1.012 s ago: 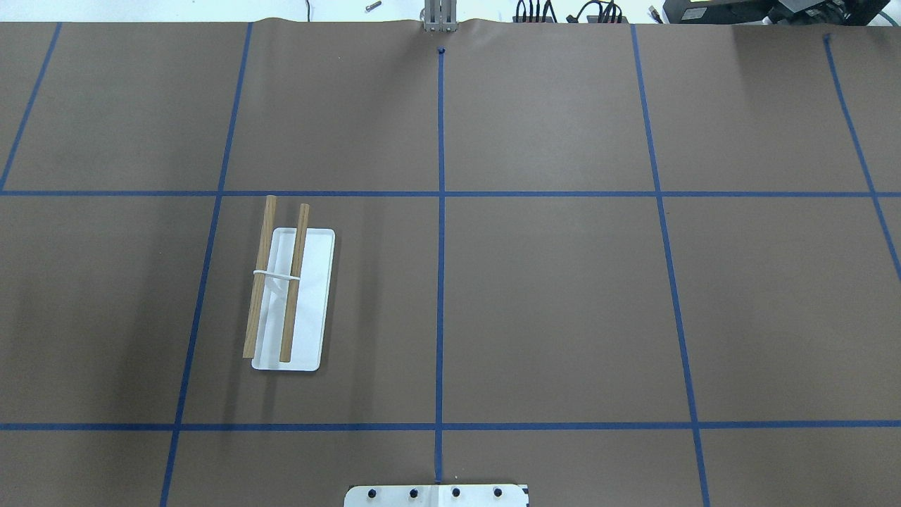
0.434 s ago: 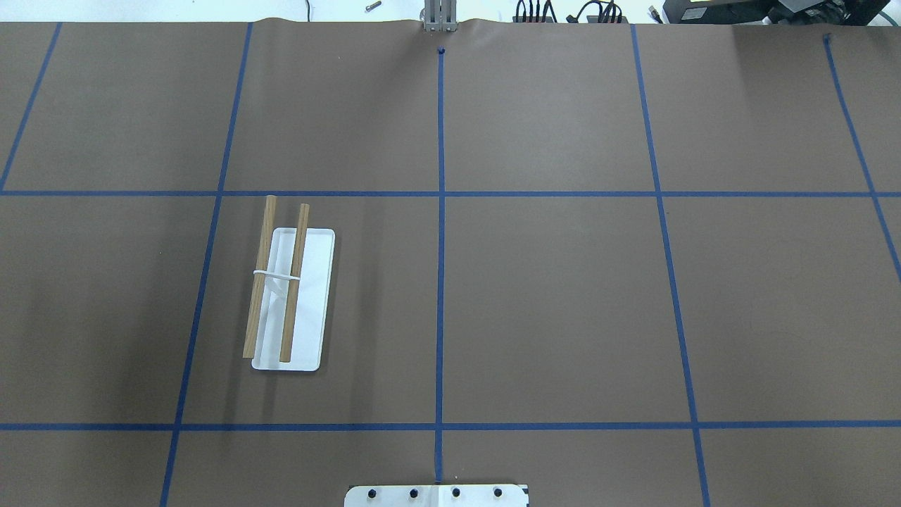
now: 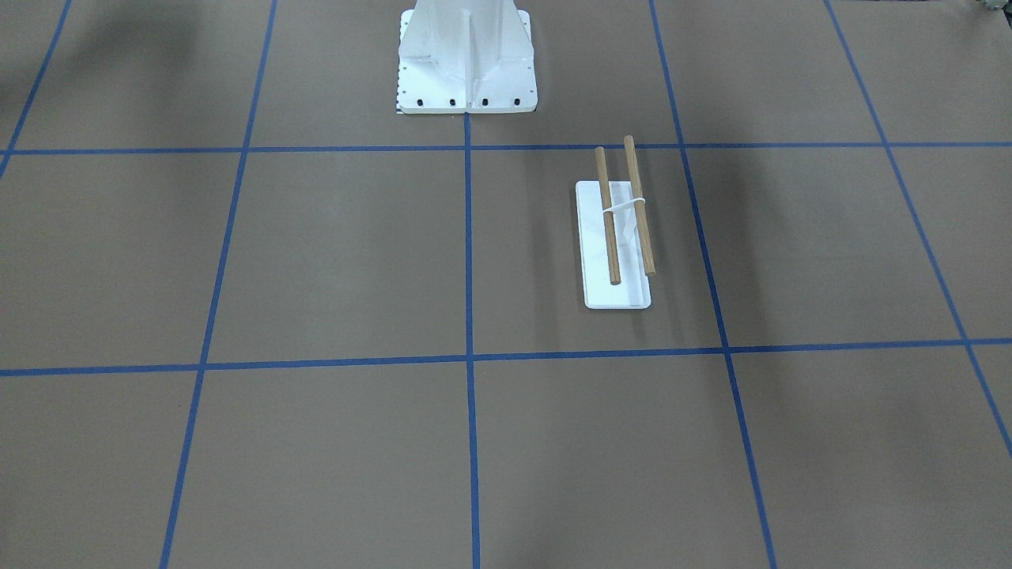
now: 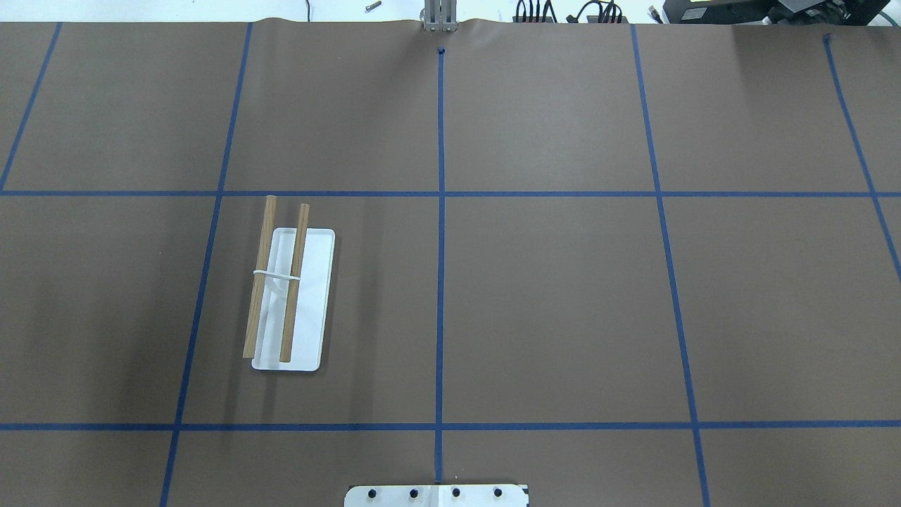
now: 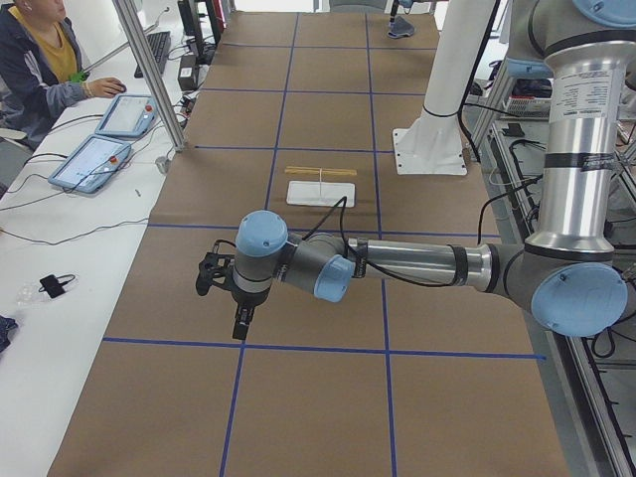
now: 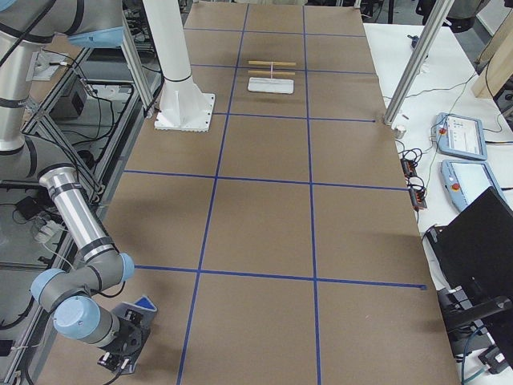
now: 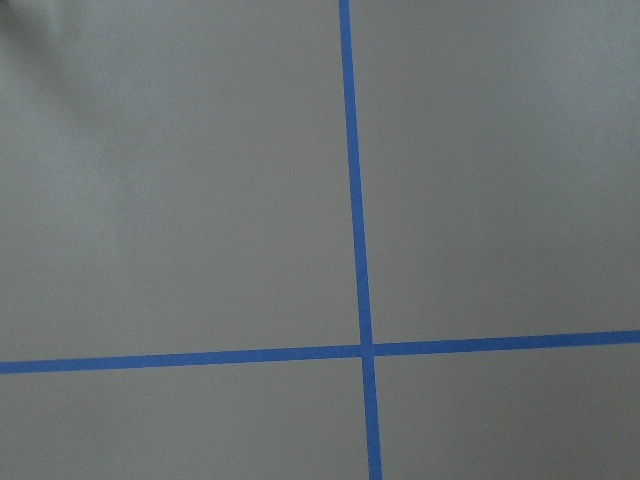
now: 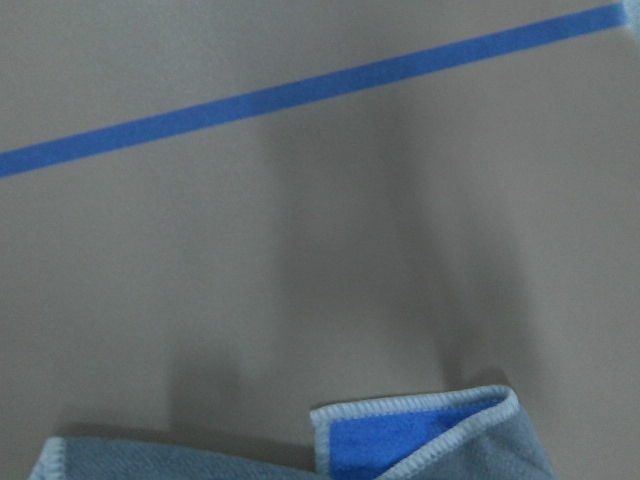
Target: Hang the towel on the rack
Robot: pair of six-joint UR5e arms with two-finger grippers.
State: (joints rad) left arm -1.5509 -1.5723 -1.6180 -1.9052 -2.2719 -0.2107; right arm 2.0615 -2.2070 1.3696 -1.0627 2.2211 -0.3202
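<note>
The rack (image 4: 310, 303) stands on the brown table (image 4: 563, 317) in the robot's left half, inside one square of the blue tape (image 4: 440, 282) grid. Its white base lies flat, and its two wooden rods (image 3: 630, 207) run parallel above the base, joined in the middle by a white crosspiece. One rod sits nearer to the tape line at the side and reaches a little past the base's end. In the front-facing view the rack is near the white pedestal (image 3: 466, 55), but does not touch it. The towel (image 8: 510, 458) shows at the lower edge of the right wrist view. It is grey with a light stitched edge, and one corner is folded over so the blue underside is seen. A tape line crosses the table above it. The right gripper (image 6: 120, 353) is low at the table's end on the robot's right, well apart from the rack; if it is open, closed or gripping the towel I cannot tell. The left gripper (image 5: 241, 324) hangs above the table on the robot's left end, nearer that end than the rack is, and points down. It is open. The left wrist view shows only table and a crossing of tape. A person (image 5: 35, 55) sits beside the table.
</note>
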